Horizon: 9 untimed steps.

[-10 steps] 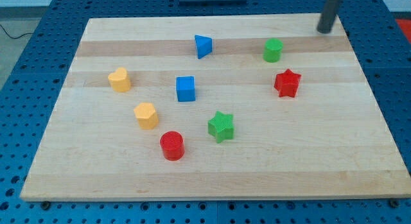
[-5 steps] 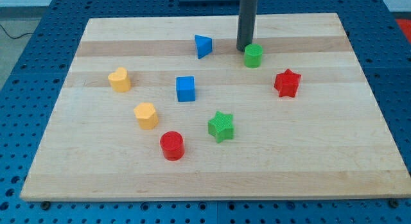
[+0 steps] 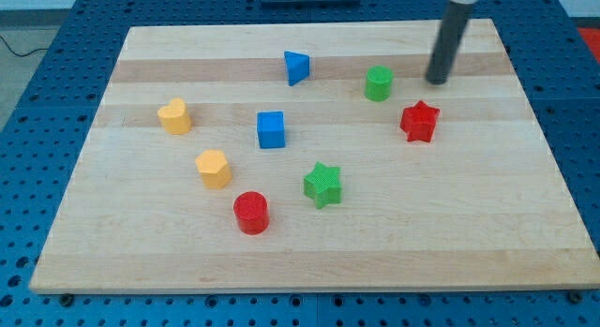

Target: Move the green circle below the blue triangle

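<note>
My tip (image 3: pixel 436 81) is seen near the view's top right of the wooden worktop (image 3: pixel 487 196), just to the right of the green circle (image 3: pixel 379 83) without touching it and above the red star (image 3: pixel 419 121); no gripper is carried, so nothing is grasped. The green circle is placed to the right of the blue triangle (image 3: pixel 296 66) and slightly lower, well apart from it. Further to the left, the blue cube (image 3: pixel 271 129) is found under the triangle.

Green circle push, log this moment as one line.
my tip: right of green circle, apart | blue triangle: left of circle | not yet below
</note>
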Each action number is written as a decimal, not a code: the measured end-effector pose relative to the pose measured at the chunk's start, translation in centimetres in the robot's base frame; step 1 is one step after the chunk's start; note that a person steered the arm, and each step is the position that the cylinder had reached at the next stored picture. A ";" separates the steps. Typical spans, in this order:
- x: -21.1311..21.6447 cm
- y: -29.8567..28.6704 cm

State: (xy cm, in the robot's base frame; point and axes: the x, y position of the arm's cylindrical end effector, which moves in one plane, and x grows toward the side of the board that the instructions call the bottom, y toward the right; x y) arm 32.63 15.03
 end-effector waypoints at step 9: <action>2.4 -11.4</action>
State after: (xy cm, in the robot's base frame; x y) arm 35.04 3.62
